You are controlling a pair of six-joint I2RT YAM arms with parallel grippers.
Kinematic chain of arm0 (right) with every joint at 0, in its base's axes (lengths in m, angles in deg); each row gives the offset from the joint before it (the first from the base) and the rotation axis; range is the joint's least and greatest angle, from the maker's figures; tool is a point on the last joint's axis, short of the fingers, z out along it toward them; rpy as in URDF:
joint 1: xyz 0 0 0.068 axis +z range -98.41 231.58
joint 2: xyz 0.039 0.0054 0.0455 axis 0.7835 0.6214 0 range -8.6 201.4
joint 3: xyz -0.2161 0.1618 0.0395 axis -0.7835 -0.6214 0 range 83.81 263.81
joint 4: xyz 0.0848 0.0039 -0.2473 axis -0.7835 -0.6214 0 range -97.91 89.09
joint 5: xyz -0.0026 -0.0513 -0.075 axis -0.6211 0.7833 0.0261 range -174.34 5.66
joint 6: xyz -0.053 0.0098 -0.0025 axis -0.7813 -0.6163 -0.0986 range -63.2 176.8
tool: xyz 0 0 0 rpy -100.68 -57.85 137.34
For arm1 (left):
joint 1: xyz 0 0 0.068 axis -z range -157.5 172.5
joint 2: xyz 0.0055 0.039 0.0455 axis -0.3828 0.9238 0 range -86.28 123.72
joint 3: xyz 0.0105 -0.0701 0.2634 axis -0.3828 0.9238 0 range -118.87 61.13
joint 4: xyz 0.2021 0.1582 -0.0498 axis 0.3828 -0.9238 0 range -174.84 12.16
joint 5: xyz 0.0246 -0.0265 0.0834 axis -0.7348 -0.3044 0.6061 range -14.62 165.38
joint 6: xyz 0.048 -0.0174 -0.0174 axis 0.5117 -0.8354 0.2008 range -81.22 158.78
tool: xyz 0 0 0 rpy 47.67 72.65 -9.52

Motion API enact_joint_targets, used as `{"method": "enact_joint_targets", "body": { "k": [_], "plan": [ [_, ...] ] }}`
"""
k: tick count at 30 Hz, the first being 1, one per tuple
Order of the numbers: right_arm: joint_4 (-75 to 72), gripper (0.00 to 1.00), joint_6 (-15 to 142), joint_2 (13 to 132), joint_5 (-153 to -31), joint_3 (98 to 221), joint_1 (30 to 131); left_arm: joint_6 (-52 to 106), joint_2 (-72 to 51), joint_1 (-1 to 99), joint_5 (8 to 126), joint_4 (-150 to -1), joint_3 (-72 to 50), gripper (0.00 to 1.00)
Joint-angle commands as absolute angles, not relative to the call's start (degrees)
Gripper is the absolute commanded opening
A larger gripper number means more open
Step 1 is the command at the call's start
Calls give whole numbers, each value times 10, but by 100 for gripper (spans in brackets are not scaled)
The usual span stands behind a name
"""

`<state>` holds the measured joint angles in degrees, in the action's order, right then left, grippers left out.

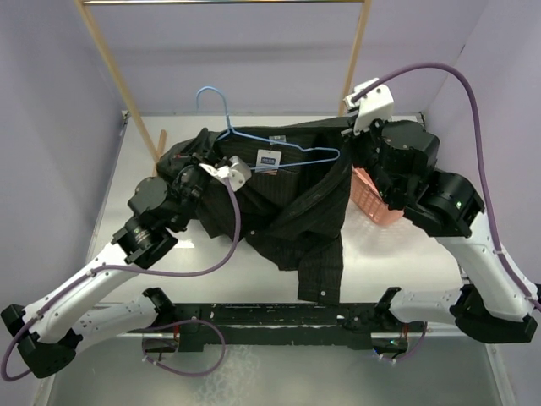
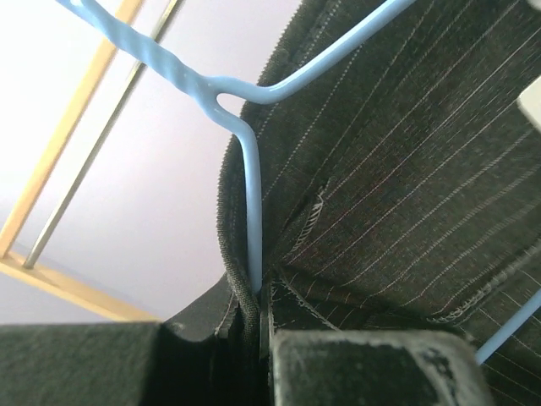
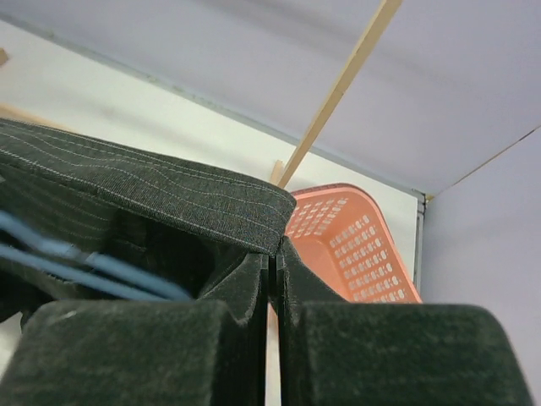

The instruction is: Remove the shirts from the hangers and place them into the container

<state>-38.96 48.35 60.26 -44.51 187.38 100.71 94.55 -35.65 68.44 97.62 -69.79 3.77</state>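
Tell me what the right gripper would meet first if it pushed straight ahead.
The shirt fold clamped in the right gripper; beyond that, probably the pink basket, though depth is unclear.

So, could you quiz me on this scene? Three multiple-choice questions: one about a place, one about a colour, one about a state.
1. Where on the table is the basket? A) left B) middle C) right
2. What colour is the hanger? A) red B) light blue C) white
3. The right gripper is: A) open B) shut on the shirt C) shut on the hanger

Answers:
1. C, it sits at the right edge, past the shirt.
2. B, its wire shows light blue.
3. B, dark cloth is pinched between its closed fingers.
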Motion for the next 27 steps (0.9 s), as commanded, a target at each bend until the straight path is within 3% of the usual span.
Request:
{"method": "enact_joint_targets", "body": {
  "k": [1,5,7,8,11,16,20,22,27],
  "plan": [
    [-448,0,512,551,-412,1920,996,972,-346,669,1055,-647,31,0],
    [-441,0,516,537,-414,1887,996,925,-359,669,1001,-657,21,0],
    [-432,41,521,528,-426,1877,996,920,-359,668,991,-664,21,0],
    [-419,52,526,522,-429,1873,996,921,-359,668,988,-668,22,0],
    [-423,66,545,497,-469,1874,996,914,-367,668,967,-684,28,0],
    [-457,65,572,465,-567,1885,996,880,-414,669,877,-710,46,0],
    [-466,51,569,477,-543,1883,996,855,-444,668,795,-765,41,0],
    [-470,50,565,491,-521,1878,996,839,-461,669,755,-779,43,0],
    [-477,48,565,512,-545,1867,996,819,-469,668,771,-769,44,0]
  ]
}}
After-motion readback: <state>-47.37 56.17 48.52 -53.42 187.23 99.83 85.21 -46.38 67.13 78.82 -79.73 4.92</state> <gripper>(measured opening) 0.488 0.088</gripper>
